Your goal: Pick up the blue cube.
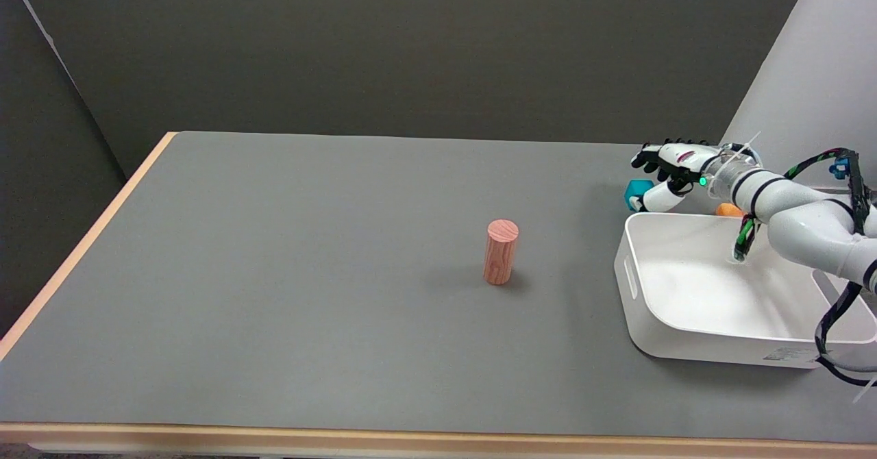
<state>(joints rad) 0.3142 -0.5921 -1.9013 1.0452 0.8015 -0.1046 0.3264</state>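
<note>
Head view. I am looking down and across a grey worktop (308, 294) with a pale wooden edge along its left and near sides.

At the right of the frame I am reaching my right arm (795, 205) in from the lower right, over the far part of a white bin (637, 308). The robot hand (668, 168) is lying at the upper right of the frame, just beyond the bin's far left corner, with its dark fingers (647, 159) pointing left.

The cube (638, 192), blue-green in colour, is showing at the upper right of the frame, just past the bin's far left corner. The lower white finger of the robot hand is lying against the cube's right side, while the dark fingers are spreading above and slightly beyond it. I cannot tell whether the hand is closing on the cube or only touching it, and I cannot tell whether the cube is resting on the worktop or is clear of it.

An orange object (727, 209) is showing behind the bin's far wall, mostly hidden by the arm.

Near the centre of the frame a pink wood-grain cylinder (501, 251) is standing upright on the worktop, well apart from the bin and the cube.
</note>
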